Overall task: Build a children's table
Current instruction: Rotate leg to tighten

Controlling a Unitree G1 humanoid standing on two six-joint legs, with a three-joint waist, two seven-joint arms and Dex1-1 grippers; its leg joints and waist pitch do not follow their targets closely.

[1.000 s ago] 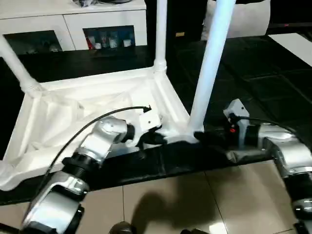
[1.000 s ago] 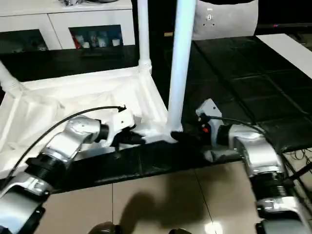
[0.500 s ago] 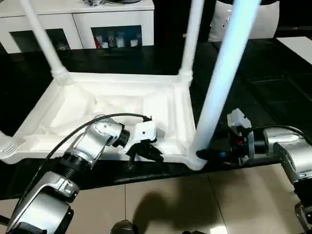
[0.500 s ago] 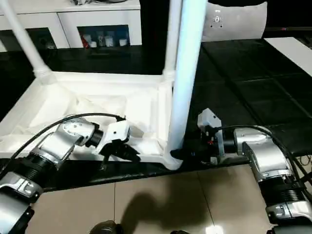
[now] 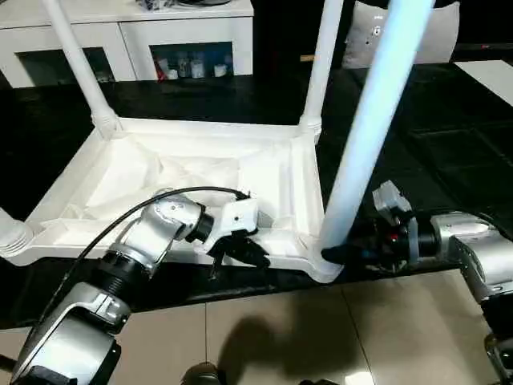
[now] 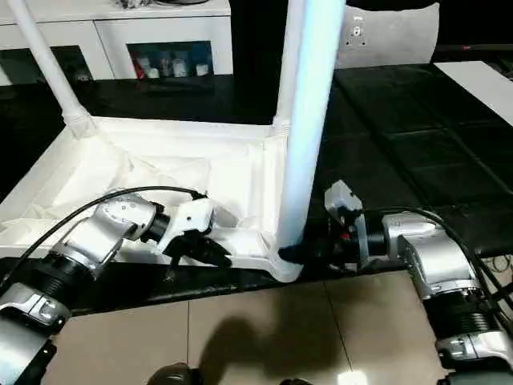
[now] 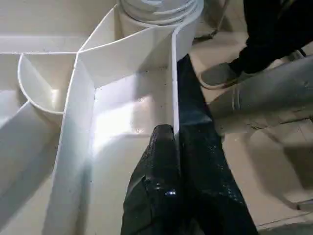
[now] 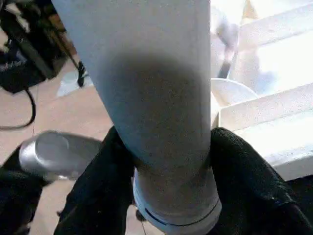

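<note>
Upside-down children's table [image 5: 192, 172] on black work table [image 5: 449, 144]
Left gripper [image 5: 244, 250] pinching table rim, right gripper [image 5: 341, 253] clamped round near leg [image 5: 365, 136] at its socket

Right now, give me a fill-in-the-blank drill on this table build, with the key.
1. The children's table lies ____ on the black work table.
2. The right gripper straddles a white ____ at its near corner.
3. The left gripper pinches the tabletop's near ____.

Key: upside down; leg; rim
</note>
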